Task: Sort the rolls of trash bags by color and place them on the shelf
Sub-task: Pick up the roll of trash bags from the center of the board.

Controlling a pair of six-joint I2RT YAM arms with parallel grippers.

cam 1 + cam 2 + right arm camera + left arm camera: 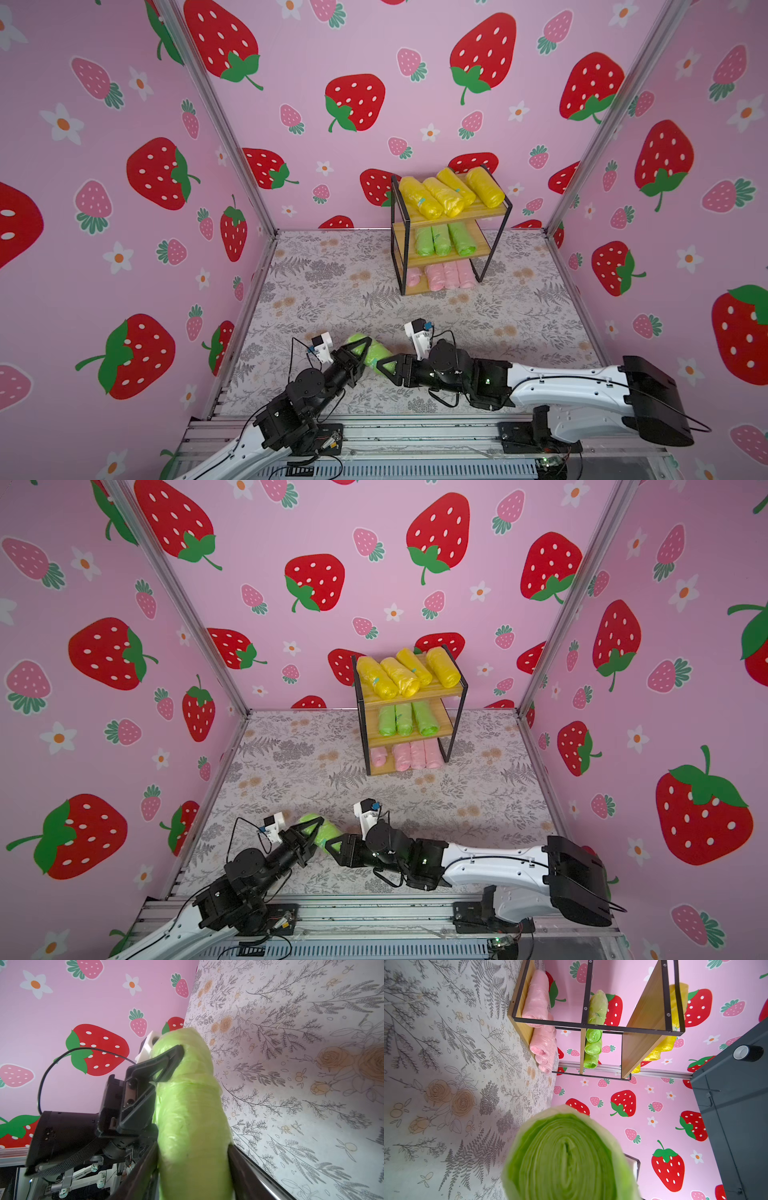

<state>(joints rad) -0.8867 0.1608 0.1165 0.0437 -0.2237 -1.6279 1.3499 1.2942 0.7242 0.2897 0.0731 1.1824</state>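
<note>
Risked dropping the green roll [376, 352], near the front of the table [332, 291] and well apart from the shelf [473, 212], pinched in the left gripper [363, 345], flanked by the right gripper [380, 366] with grip untellable, through early release on slick film.

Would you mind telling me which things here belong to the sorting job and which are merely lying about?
Job: green roll in the left pincer, right pincer around its other end; shelf; yellow rolls, shelved green rolls, pink rolls.
Just there: flowered table cover; strawberry walls; front metal rail.
</note>
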